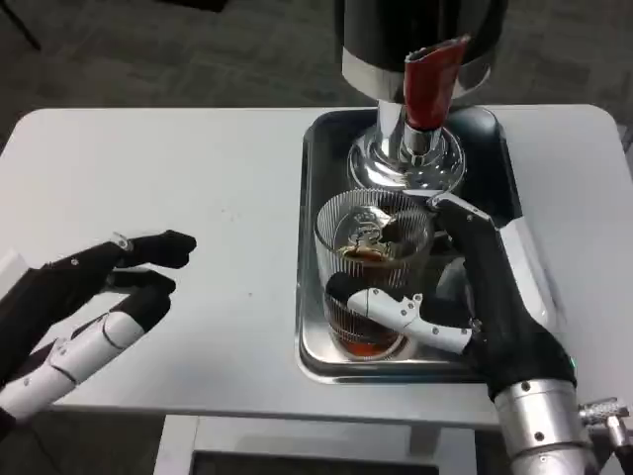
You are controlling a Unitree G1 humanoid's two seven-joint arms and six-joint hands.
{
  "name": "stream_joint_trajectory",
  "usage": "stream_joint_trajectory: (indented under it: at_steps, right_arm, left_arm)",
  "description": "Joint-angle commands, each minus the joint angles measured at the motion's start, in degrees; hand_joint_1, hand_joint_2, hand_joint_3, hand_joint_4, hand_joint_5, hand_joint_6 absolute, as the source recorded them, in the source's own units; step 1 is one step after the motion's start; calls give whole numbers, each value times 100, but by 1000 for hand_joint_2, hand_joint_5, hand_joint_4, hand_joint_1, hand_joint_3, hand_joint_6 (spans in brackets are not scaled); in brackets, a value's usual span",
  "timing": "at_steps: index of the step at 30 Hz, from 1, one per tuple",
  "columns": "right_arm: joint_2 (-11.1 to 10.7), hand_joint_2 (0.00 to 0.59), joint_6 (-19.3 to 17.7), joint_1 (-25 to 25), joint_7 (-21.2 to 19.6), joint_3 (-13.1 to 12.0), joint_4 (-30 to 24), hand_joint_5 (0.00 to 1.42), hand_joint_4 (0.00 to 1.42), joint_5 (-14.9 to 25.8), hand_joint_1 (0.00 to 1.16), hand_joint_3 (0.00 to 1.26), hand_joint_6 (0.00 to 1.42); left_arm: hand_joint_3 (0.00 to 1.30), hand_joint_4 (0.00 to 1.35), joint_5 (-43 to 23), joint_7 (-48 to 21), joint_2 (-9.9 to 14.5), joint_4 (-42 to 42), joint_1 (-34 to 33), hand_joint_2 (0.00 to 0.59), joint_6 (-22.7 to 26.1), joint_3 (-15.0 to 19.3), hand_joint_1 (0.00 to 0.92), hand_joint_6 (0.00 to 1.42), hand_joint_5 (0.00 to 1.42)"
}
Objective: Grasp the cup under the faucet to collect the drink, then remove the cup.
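Observation:
A clear ribbed glass cup (372, 259) with dark drink in its bottom is held up above the metal tray (315, 336), a little nearer me than the dispenser's spout. My right hand (465, 297) grips the cup, fingers wrapped round its front and right side. The dispenser (413, 40) rises at the tray's far end, with a red tap lever (429, 81) and a chrome base (406, 158). My left hand (94, 297) hovers above the table at the left, fingers apart and holding nothing.
The white table (198, 178) stretches left of the tray. Its front edge runs just below both hands. The tray's raised rim lies below the cup.

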Motion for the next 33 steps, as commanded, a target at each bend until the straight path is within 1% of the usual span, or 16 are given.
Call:
stream_joint_trajectory:
  at_steps: [1,6,9,11,15,22,25,31,33]
  right_arm:
    - [52,239,-181,242,-188,-76,59,923,788,2,705,628,1275]
    - [22,240,-361,307,-308,-158,127,998,842,-1,718,673,1349]
    - [29,235,-491,338,-427,-202,151,1068,889,-12,726,714,1418]
    - [30,231,-582,356,-496,-237,154,1133,936,-1,742,777,1424]
    - [12,228,-703,420,-526,-317,89,1224,1011,33,760,848,1424]
    - [-21,207,-890,606,-478,-559,-239,1336,1109,213,810,946,1424]
    - [-33,194,-889,680,-445,-620,-417,1363,1131,265,848,982,1424]
    - [-52,191,-861,870,-301,-707,-824,1401,1169,339,864,1012,1424]
    - [-99,192,-889,959,-207,-759,-966,1417,1184,407,870,1022,1424]
  left_arm:
    - [322,284,-47,2,65,-17,4,153,69,-1,55,280,359]
    - [322,284,-49,-1,76,7,-14,153,62,11,55,280,359]
    - [322,284,-56,0,82,42,-48,153,46,10,55,280,359]
    - [322,284,-58,-8,90,66,-66,153,28,7,55,280,359]
    - [322,284,-69,-19,114,128,-146,154,2,-4,49,280,359]
    - [322,284,-76,-39,140,273,-348,154,-17,-84,42,280,359]
    - [322,284,-50,-43,148,321,-440,154,-32,-152,40,280,359]
    - [315,271,16,-73,191,318,-580,155,-28,-364,38,280,350]
    - [314,271,46,-87,210,313,-611,155,-26,-434,38,280,349]
